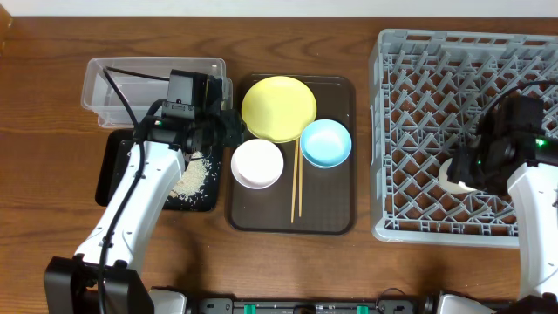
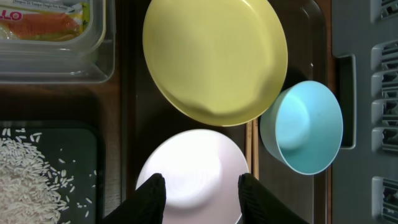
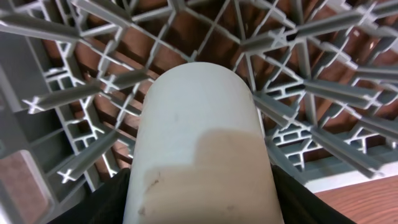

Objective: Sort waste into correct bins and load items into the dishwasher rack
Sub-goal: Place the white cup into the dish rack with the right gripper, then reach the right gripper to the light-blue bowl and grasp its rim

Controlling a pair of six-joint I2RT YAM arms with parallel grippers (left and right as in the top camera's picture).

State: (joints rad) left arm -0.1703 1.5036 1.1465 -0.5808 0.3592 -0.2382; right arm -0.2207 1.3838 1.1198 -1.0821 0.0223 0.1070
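One wooden table (image 1: 52, 105), left end effector (image 2: 200, 186) released above white bowl (image 2: 186, 155), right end effector (image 3: 199, 208) grasping cup (image 3: 199, 124)

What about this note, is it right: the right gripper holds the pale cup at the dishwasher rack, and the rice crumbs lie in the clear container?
Not quite. The overhead view shows the rice crumbs lying in the black tray, not the clear container. The right gripper does hold the pale cup at the dishwasher rack.

arms were white tubular links (image 1: 146, 187) with black joint housings (image 1: 185, 92), thin black cables (image 1: 139, 76), green indicator lights (image 1: 540, 142); left gripper (image 2: 202, 182) had matte black rounded fingers (image 2: 152, 199).
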